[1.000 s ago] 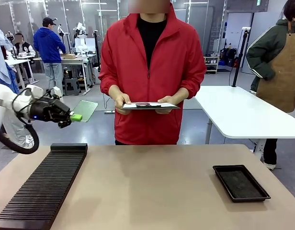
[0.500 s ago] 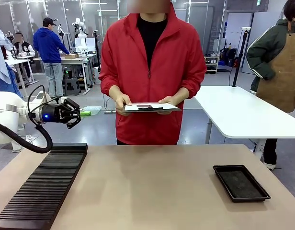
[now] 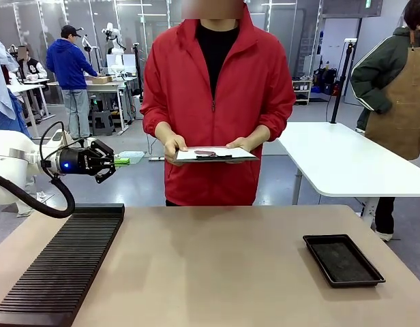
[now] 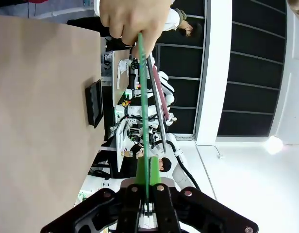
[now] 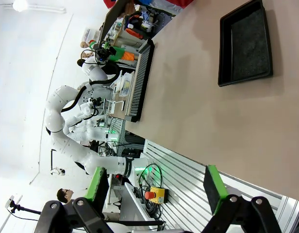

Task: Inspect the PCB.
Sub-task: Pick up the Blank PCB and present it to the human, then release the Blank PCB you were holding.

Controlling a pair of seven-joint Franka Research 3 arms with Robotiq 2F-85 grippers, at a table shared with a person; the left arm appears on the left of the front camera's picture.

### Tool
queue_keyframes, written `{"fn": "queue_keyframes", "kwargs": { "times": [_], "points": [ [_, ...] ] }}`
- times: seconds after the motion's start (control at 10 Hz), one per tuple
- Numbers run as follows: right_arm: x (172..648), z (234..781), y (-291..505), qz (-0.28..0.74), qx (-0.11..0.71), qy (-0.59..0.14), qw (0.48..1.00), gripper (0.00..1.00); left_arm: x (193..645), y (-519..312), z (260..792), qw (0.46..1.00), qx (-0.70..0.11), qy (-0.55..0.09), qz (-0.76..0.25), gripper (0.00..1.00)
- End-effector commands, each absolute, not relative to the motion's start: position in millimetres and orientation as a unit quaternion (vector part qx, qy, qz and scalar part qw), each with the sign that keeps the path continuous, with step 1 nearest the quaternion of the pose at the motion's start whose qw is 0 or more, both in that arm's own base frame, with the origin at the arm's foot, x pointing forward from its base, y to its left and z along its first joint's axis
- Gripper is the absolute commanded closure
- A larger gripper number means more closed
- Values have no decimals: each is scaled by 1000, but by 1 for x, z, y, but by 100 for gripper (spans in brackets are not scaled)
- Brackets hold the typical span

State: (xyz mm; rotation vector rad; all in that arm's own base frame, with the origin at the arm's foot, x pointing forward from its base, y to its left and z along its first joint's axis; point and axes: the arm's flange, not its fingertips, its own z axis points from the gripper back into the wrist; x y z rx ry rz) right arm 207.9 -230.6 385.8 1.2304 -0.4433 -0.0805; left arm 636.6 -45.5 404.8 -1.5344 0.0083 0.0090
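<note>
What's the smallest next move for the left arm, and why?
Probably roll the left wrist so a broad face of the PCB turns toward the person. The left gripper is shut on its end, and in the front view the board shows as a thin sliver. The person holds a clipboard.

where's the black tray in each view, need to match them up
Front view: the black tray lies low on the right, on the table.
Left wrist view: the tray is left of centre, at the tabletop's edge.
Right wrist view: the tray is at top right.
Shared landmark: the tan table under it.
</note>
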Motion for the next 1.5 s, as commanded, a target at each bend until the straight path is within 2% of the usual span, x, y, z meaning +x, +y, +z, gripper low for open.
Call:
{"fn": "queue_keyframes", "kwargs": {
  "times": [0.0, 1.4],
  "points": [
    [207, 387, -231, -31, 576, -216, 788, 0, 637, -45, 405, 720, -694, 4, 4, 97],
    [207, 387, -231, -31, 576, -216, 788, 0, 637, -45, 405, 720, -694, 4, 4, 97]
  ]
}}
